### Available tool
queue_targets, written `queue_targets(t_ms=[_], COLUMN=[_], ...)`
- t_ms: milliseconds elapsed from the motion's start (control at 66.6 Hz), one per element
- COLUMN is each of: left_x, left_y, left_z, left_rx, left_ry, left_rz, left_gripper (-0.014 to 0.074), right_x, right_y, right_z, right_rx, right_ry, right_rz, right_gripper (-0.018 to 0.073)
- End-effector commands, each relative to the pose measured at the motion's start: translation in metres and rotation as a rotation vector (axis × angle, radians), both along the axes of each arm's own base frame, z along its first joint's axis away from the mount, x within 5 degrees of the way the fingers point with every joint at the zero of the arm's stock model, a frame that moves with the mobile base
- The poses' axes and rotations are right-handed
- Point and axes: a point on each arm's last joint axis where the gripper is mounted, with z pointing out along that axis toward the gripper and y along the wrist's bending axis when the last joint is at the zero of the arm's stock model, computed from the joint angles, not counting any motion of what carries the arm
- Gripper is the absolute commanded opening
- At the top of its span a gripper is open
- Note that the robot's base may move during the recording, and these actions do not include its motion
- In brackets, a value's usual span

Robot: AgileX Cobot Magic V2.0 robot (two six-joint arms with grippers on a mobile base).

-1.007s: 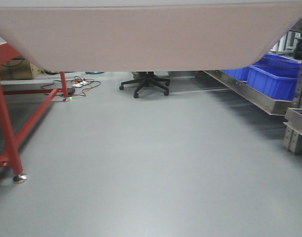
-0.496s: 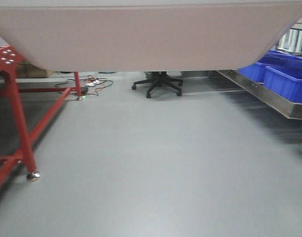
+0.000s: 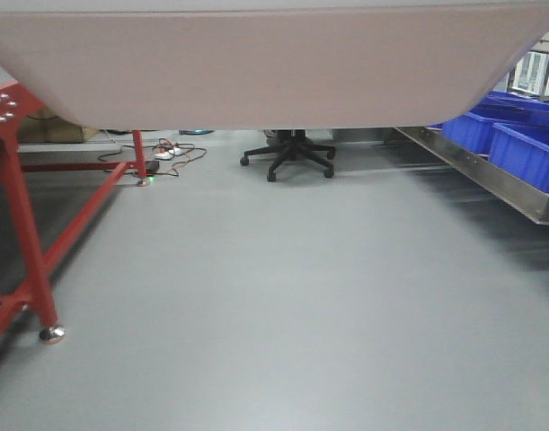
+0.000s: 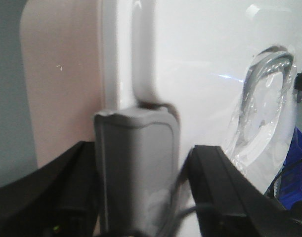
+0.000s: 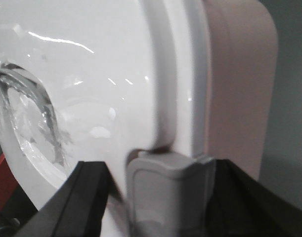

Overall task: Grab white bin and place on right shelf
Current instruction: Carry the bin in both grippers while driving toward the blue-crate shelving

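Observation:
The white bin (image 3: 274, 72) hangs across the top of the front view, its pale pinkish body hiding what lies behind. In the left wrist view my left gripper (image 4: 143, 155) is shut on the bin's (image 4: 205, 74) grey end latch (image 4: 136, 148), under the glossy lid rim. My right gripper (image 5: 158, 170) is shut the same way on the grey latch (image 5: 165, 192) at the other end of the bin (image 5: 91, 74). The right shelf (image 3: 476, 171) shows as a low steel rail running back along the right edge.
Blue open crates (image 3: 526, 148) sit on the shelf's low level. A red-legged metal frame (image 3: 22, 215) stands at the left with a foot on the grey floor. A black office chair (image 3: 287, 153) and cables (image 3: 171, 151) lie at the back.
The front view has swung left: the shelf and blue crates slid toward the right edge and the perforated uprights left view. The red frame shifted right. The bin stays fixed in view.

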Motion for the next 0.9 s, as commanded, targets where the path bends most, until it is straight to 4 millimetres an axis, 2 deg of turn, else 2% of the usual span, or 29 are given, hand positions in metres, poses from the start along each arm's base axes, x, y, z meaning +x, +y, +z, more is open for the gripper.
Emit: queue_targets(t_ms=[0,886], left_x=[-0.0178,-0.0178], left_y=[-0.0127,-0.0127], left_z=[0.0269,0.0269], left_rx=[-0.163,-0.163], left_ry=[-0.056,-0.056], left_rz=[-0.145,-0.145], left_gripper=[0.0230,0.0230], right_x=[-0.0202,-0.0198], right_y=[0.0160,0.0159], right_z=[0.0278,0.0278], right_rx=[0.205,0.205], right_ry=[-0.022,-0.022], right_rz=[0.165,0.163], right_gripper=[0.0452,0.0452])
